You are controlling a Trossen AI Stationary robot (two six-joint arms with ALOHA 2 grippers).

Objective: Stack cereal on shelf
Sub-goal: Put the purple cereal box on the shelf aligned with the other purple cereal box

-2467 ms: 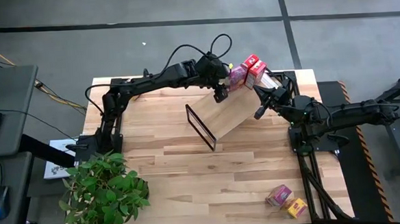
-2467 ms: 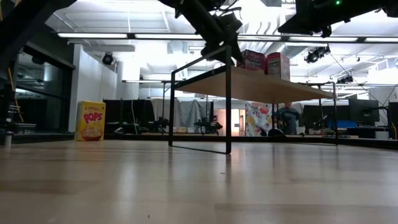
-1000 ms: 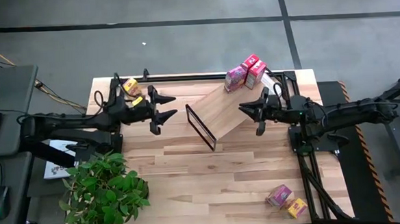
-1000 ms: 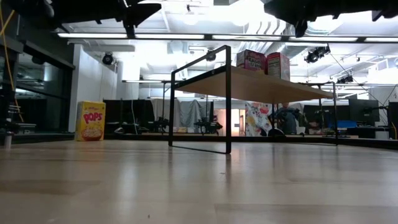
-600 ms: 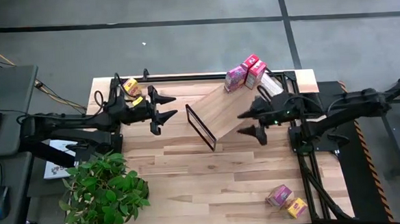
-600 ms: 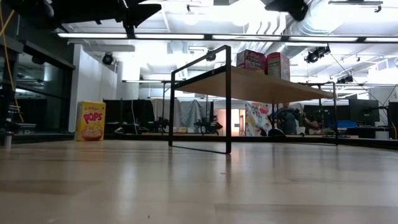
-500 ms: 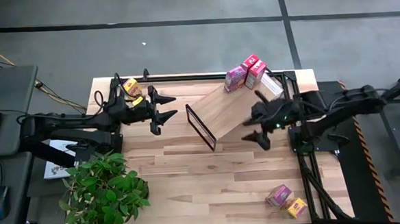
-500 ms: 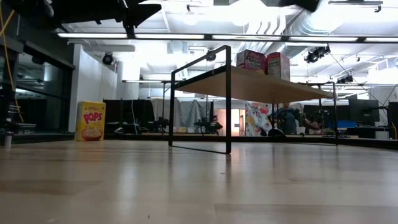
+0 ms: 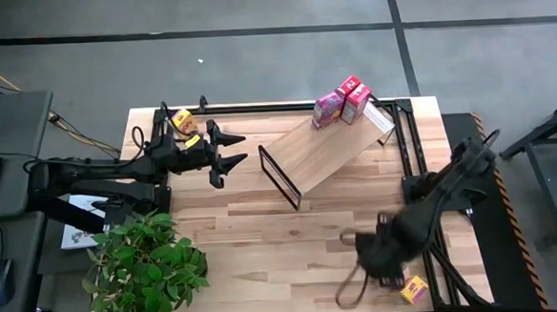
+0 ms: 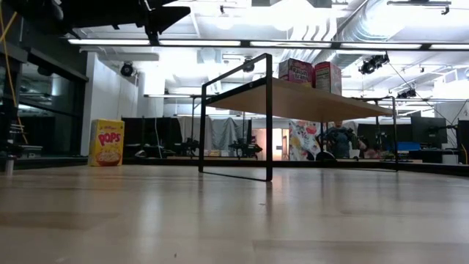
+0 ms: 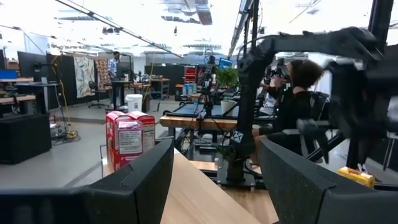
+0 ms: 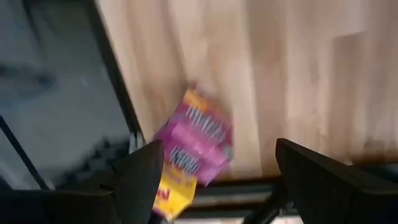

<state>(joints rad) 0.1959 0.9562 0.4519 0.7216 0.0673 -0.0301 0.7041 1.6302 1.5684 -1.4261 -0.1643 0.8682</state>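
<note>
1. The long light-wood shelf with black wire-frame ends (image 9: 328, 151) stands slantwise on the far middle of the pale plank table (image 9: 264, 243), its top board raised on the frames, as the low view shows.
2. A small pink-magenta cardboard cereal box (image 9: 328, 107) and a small red cardboard cereal box (image 9: 355, 98) stand upright, side by side and touching, at the far right end of the shelf.
3. One small yellow cardboard cereal box stands at the table's far left, just beside the left arm's wrist.
4. A second pink-magenta cereal box (image 12: 196, 144) lies near the table's near right corner, with a further yellow box (image 9: 413, 289) just beside it by the black table rail.
5. The left pincer (image 9: 229, 151) hangs above the left part of the table, pointed at the shelf's near end, its fingers apart and empty.
6. The right pincer (image 9: 353, 265) is still well up over the near right corner, on its way down to the pink-magenta box there, its dark fingers (image 12: 140, 174) spread wide and holding nothing.
7. A leafy green plant (image 9: 143, 263) sits at the near left corner.
</note>
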